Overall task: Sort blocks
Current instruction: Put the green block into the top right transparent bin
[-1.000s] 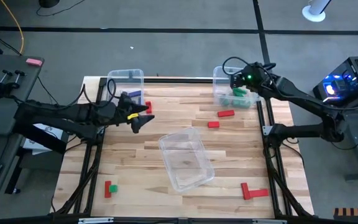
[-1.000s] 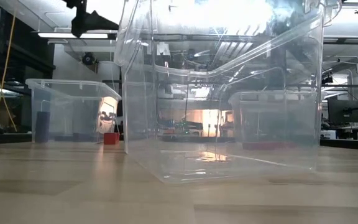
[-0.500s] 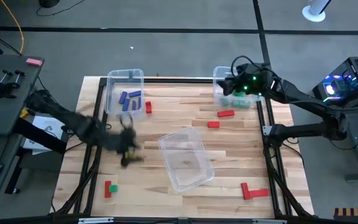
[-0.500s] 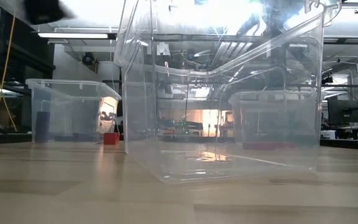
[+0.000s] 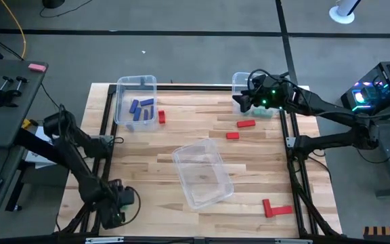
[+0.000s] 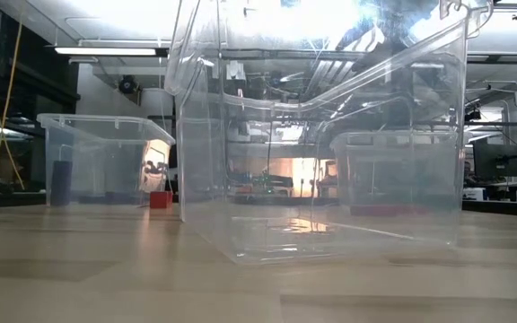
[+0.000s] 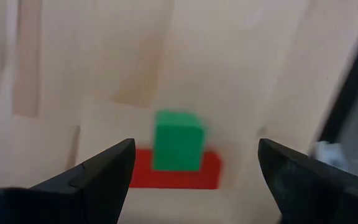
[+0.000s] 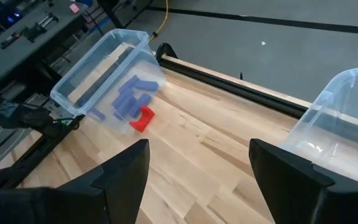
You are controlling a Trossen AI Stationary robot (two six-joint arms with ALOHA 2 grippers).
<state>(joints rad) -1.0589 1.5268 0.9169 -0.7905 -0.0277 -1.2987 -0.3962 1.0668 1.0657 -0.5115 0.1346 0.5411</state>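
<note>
My left gripper (image 5: 117,202) hovers open at the table's near-left corner. In the left wrist view its fingers (image 7: 196,147) stand on either side of a green cube (image 7: 178,140), apart from it. The cube sits against a red bar (image 7: 210,177); in the high view the gripper hides both. My right gripper (image 5: 244,102) (image 8: 199,149) is open in the air beside the far-right clear bin (image 5: 238,81). Blue blocks (image 5: 141,108) lie in the far-left bin (image 5: 135,83). Red blocks lie on the wood: one (image 5: 162,116) beside that bin, two (image 5: 246,124) (image 5: 232,135) right of centre.
A large clear bin (image 5: 200,173) lies aslant in the table's middle and fills most of the low view (image 6: 321,135). Two more red blocks form an L (image 5: 275,208) by the near-right corner. Black frame rails run along the table's left and right edges. Bare wood shows between the bins.
My left arm has swung fast from beside the far-left bin toward the table's near-left corner, and now hangs over the green and red pair. My right gripper has shifted a little toward the table's left, off the far-right bin. No block has moved.
</note>
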